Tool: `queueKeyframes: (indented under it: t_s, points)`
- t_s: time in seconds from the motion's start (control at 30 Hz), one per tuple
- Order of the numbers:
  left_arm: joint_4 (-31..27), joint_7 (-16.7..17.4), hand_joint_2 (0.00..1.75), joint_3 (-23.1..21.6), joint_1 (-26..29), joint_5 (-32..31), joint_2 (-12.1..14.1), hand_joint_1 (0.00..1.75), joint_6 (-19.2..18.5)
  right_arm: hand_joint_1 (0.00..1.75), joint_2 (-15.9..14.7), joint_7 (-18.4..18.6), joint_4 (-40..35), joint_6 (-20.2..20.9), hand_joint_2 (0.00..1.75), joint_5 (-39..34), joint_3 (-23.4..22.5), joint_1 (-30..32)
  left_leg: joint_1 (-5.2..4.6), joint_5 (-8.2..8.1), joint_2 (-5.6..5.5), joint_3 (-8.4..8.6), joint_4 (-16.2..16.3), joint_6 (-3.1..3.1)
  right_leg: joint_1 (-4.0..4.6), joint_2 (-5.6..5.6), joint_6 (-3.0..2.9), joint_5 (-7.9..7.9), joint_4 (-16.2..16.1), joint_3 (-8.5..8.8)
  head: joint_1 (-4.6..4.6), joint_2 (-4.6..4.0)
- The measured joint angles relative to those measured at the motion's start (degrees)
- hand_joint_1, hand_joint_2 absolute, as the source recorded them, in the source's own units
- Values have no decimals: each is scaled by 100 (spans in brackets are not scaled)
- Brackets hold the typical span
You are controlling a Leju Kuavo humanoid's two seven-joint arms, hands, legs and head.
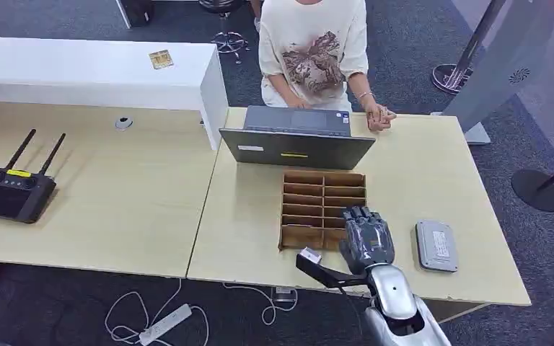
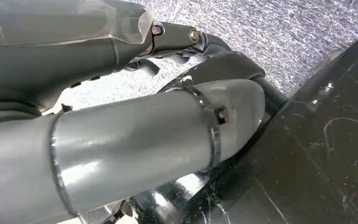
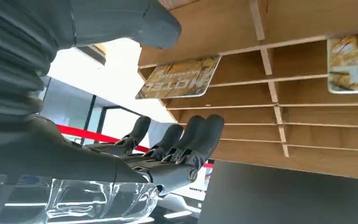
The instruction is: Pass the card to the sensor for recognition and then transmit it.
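Observation:
A wooden card organizer [image 1: 323,205] with several slots stands on the desk in front of the laptop. My right hand [image 1: 366,234] hovers over its near right corner, fingers stretched out and thumb apart, holding nothing. In the right wrist view the fingers [image 3: 182,140] point toward the slots, where a gold "HOTEL" card [image 3: 179,78] and a second gold card [image 3: 352,63] stand. The grey flat sensor [image 1: 436,245] lies on the desk just right of my hand. My left hand [image 2: 168,130] hangs over the carpet with nothing in it.
A person [image 1: 314,50] sits behind the open laptop [image 1: 296,140], one hand resting on the desk. A gold card [image 1: 161,59] lies on the white counter [image 1: 79,72]. A black remote controller [image 1: 13,191] sits far left. Cables and a power strip [image 1: 162,324] lie on the floor.

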Motion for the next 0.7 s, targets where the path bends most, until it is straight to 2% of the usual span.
queueKeyframes:
  t_s: [0.07, 0.1, 0.13, 0.17, 0.3, 0.4, 0.47, 0.6, 0.7]
  points:
    - [0, 0, 0, 0, 0, 0, 0, 0, 0, 84, 0, 0, 31, 2, 175, -2, 11, -14, 0, 0, 0, 0, 0, 0, 0, 0, 0, 0, 0, 0, 2, 0]
    - [0, 0, 0, 0, 0, 0, 0, 0, -2, 84, 0, 0, 42, 2, 175, -2, 11, -24, 0, 0, 0, 0, 0, 0, 0, 0, 0, 0, 0, 0, 2, 0]
    - [0, 0, 0, 0, 0, 0, 0, 0, -2, 99, 0, 0, 61, 4, 175, -2, 15, -38, 0, 0, 0, 0, 0, 0, 0, 0, 0, 0, 0, 0, 0, 0]
    - [0, 0, 0, 0, 0, 0, 0, 0, -2, 126, 0, 0, 77, 7, 175, -11, 20, -51, 0, 0, 0, 0, 0, 0, 0, 0, 0, 0, 0, 0, 0, 0]
    - [0, 0, 0, 0, 0, 0, 2, 0, -7, 131, 0, 0, 131, 2, 175, -37, 46, -98, 0, 0, 0, 0, 0, 0, 0, 0, 0, 0, 0, 0, 0, 0]
    - [0, 0, 0, 0, 0, 2, 2, 0, -7, 143, 0, 0, 151, 0, 175, -50, 52, -118, 0, 0, 0, 0, 0, 0, 0, 0, 0, 0, 0, 0, 0, 0]
    - [0, 0, 0, 0, 0, 2, 0, 0, -7, 171, 0, 0, 162, -11, 175, -52, 52, -134, 0, 0, 0, 1, 0, 0, 0, 0, 0, 0, 0, 0, 0, 0]
    - [0, 0, 0, 0, 0, 2, 0, 0, -7, 171, 0, 0, 162, -15, 175, -50, 52, -136, 0, 0, 0, 1, 0, 0, 0, 0, 0, 0, 0, 0, 0, 0]
    - [0, -7, 0, 0, 0, 0, 0, 0, -7, 175, 0, 0, 138, -179, 175, -13, 55, -116, 0, 0, 0, 1, 0, 0, 0, 0, 0, 0, 0, -1, 0, 0]
